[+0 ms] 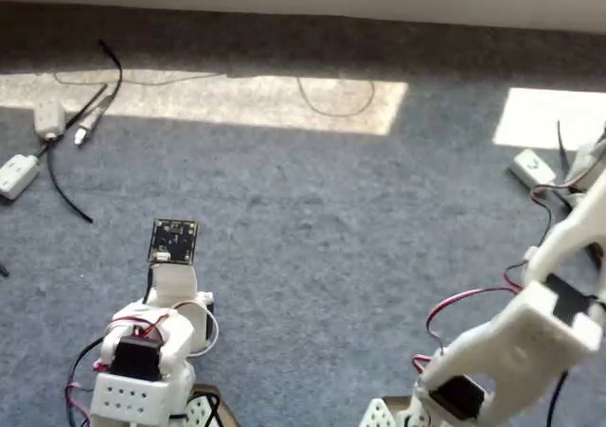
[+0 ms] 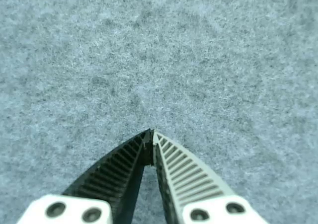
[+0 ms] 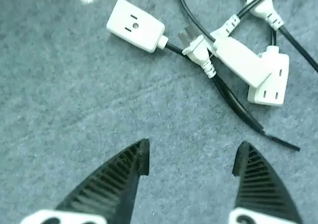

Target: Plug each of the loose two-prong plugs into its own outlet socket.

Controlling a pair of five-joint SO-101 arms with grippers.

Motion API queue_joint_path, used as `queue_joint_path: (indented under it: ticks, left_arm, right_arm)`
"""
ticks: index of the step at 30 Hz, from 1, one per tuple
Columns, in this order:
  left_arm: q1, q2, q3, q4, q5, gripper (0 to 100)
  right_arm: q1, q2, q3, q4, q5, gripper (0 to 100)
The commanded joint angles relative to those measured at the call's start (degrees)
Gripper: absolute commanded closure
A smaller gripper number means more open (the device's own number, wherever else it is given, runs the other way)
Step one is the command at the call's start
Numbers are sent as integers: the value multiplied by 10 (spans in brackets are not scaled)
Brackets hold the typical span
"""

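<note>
The right claw point(image 3: 193, 147) hangs spread wide over the grey carpet point(image 3: 59, 110) with nothing in it. The left claw point(image 2: 151, 134) is pinched tip to tip above a bare patch, also empty. I'd call this the approach: no plug is picked up, and none that I can see is seated.

Just beyond the right claw a black cord point(image 3: 238, 110) trails across the pile. Past it lies a white two-prong plug point(image 3: 197, 47) on its side, prongs bare, just beside a white socket block point(image 3: 135, 26) but not in it. Near them a second socket block point(image 3: 271, 80) shows its slots, with a longer white piece point(image 3: 237, 57) lying partly across it — I can't tell what that is. Farther on, a second plug point(image 3: 258, 3) also lies loose.

The next move, I'd judge, is to bring the open claw down around the nearer plug's moulded body, leaving the prongs clear, and then line them up with the slots.

Across the room, by the sunlit strip, sit more white cord ends point(image 1: 49, 116) — possibly another set, too small to say.
</note>
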Motion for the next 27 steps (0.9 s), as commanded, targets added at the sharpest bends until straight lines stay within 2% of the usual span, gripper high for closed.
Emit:
queue_joint_path:
  ticks: [1, 10, 19, 27]
  left_arm:
    - [6, -2, 7, 3, -4, 993]
    - [6, -2, 7, 3, -4, 993]
    - [6, -2, 7, 3, -4, 993]
    - [6, -2, 7, 3, -4, 993]
  right_arm:
    - [22, 95, -175, 22, 64, 724]
    - [26, 244, -272, 21, 251, 724]
    - [60, 273, -269, -56, 415, 724]
    - [82, 312, -254, -80, 485, 724]
